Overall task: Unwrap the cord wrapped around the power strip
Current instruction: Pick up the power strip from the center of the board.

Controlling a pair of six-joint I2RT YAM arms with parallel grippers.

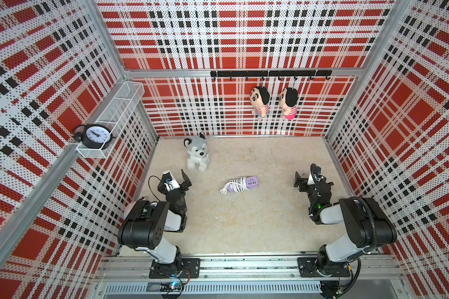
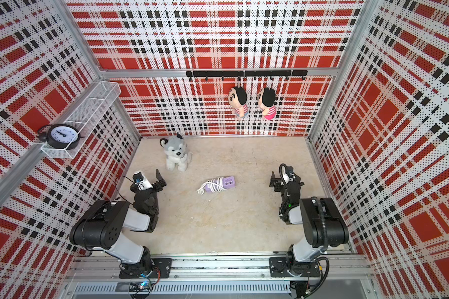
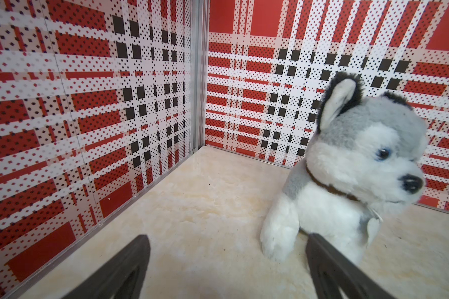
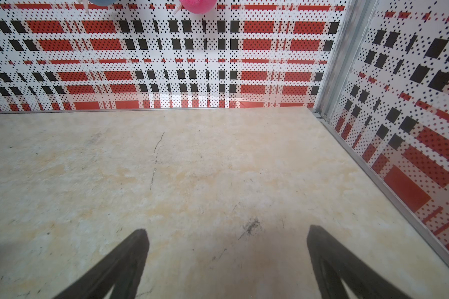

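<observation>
In both top views the lavender power strip point(image 1: 253, 179) lies on the beige floor point(image 1: 244, 227) just below the frame's centre, with the white cord point(image 1: 237, 184) coiled around its left half. The left gripper point(image 3: 227, 238) stands wide and empty near the plush husky point(image 3: 347, 168). The right gripper point(image 4: 226, 230) is also wide, over bare floor, and both sit well apart from the power strip

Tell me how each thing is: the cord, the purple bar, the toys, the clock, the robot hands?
Power strip: lying on the table, untouched.
Cord: wrapped around it, not unwound.
Left hand: open, empty.
Right hand: open, empty.
Toy dog: sitting upright.
Dolls: hanging from hooks.
Clock: in the wire basket.
</observation>
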